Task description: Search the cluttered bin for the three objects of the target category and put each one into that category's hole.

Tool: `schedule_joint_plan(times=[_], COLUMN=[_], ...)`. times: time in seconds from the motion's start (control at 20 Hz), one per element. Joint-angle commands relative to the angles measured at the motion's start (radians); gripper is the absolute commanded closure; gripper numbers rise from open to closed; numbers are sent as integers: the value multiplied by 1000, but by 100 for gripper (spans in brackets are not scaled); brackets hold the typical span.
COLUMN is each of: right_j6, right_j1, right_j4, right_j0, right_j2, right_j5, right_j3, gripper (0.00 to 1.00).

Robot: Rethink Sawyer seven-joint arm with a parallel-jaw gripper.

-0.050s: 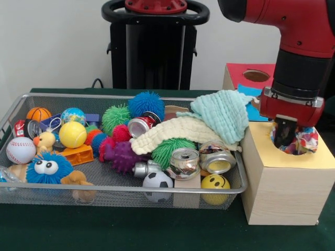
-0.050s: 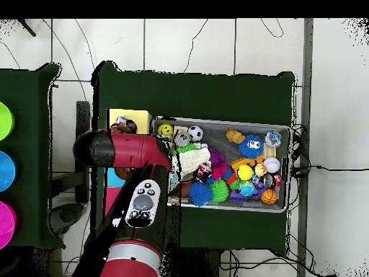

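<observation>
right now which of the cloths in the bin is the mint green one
The waffle-textured mint cloth at the bin's box-side end, lying on top of the cream cloth, which stretches toward the bin's middle.

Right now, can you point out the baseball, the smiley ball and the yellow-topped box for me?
baseball [image 1: 21, 150]: front view, middle of its white face.
smiley ball [image 1: 215, 182]: front view, on the yellow face above the basket rim.
yellow-topped box [image 1: 282, 196]: front view, on its wooden front wall.

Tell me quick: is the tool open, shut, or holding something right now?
Tool: lowered into the round hole in the yellow-topped wooden box, with a multicoloured patterned cloth bunched around it. Whether it is open or shut cannot be told.
</observation>
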Motion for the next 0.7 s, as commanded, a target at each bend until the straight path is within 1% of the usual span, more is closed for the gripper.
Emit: schedule_joint_plan(times=[0.05,0.15,0.4,0.6,0.7], right_j6=[83,92,67,58,57], right_j1=[130,147,147,159,159], right_j4=[-82,-82,-94,-112,-116], right_j0=[-58,-59,-84,-94,-96], right_j2=[1,6,43,44,46], right_j5=[-66,-109,-179,-226,-235], right_j3=[30,39,85,91,93], gripper=[100,100,100,100,100])
